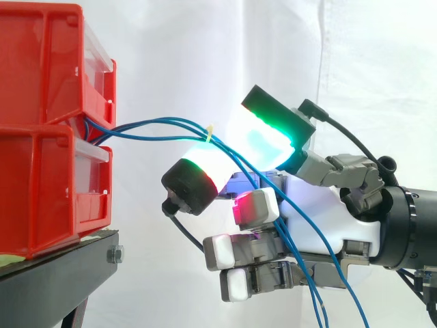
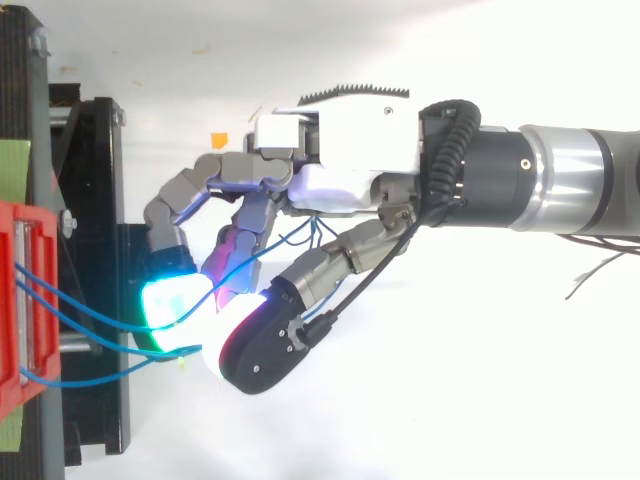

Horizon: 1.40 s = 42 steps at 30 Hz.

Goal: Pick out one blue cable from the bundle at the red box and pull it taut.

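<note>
Red boxes [image 1: 41, 130] stacked on black stand [image 1: 54, 273] at left, my hand [image 2: 340, 170] just beside them, thumb and one finger pads [image 1: 266, 133] pinching the blue cables [image 1: 150, 126] coming from between the boxes, near the pale tie [image 1: 209, 132]; grip looks made, can't tell if it's one cable or several, cables slack, pull left to do

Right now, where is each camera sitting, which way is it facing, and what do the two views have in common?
Side view: beside the work at about its height, looking level across at the red bins and white curtain; the hand and arm come in from the right edge.
Top view: above the work, looking down on the black stand; hand and arm come in from the right.
Shared: the same bins, the blue cables, and the hand pinching them.
</note>
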Each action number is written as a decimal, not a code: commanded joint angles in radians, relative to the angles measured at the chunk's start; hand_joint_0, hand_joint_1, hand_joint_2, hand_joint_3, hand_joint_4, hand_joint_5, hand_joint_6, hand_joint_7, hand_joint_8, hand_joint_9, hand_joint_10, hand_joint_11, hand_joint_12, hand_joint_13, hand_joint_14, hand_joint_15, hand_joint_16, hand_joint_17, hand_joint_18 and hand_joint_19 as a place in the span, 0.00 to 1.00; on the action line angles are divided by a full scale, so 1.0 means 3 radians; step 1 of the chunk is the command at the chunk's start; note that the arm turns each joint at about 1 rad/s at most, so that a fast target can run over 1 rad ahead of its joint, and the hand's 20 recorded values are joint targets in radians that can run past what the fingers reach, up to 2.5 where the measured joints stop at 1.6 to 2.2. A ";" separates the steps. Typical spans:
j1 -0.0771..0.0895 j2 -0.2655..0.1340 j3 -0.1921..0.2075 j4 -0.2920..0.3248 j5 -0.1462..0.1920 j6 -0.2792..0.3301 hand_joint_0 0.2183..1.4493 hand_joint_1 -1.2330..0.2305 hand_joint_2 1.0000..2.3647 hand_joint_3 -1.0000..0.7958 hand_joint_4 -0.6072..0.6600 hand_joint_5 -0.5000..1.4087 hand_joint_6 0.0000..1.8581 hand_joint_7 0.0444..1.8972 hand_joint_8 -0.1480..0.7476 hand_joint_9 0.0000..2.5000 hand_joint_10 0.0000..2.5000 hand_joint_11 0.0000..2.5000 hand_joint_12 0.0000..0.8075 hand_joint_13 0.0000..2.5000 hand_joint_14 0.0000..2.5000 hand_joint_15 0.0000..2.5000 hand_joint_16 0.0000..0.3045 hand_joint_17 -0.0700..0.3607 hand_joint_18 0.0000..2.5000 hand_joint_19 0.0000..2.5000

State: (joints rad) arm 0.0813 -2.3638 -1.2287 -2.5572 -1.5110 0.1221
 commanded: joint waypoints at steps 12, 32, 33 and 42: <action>0.0000 0.0005 0.0000 0.0000 0.0000 -0.0003 0.45 0.18 0.00 0.31 0.34 0.20 0.50 0.53 0.41 0.45 0.01 0.25 0.38 0.36 0.01 0.21 0.14 0.39 0.28 0.23; 0.0000 0.0005 0.0000 0.0000 0.0000 0.0002 0.18 0.24 0.00 0.28 0.49 0.20 0.49 0.41 0.44 0.50 0.01 0.26 0.43 0.42 0.01 0.23 0.17 0.44 0.35 0.24; 0.0000 0.0000 0.0000 0.0005 0.0000 0.0002 0.17 0.25 0.00 0.28 0.49 0.20 0.49 0.41 0.44 0.51 0.01 0.25 0.43 0.42 0.01 0.23 0.18 0.44 0.35 0.24; 0.0000 0.0000 0.0000 0.0010 0.0000 0.0002 0.19 0.45 0.00 0.28 0.50 0.21 0.47 0.43 0.45 0.55 0.01 0.25 0.44 0.44 0.01 0.23 0.18 0.44 0.37 0.25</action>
State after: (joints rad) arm 0.0813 -2.3633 -1.2288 -2.5549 -1.5111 0.1218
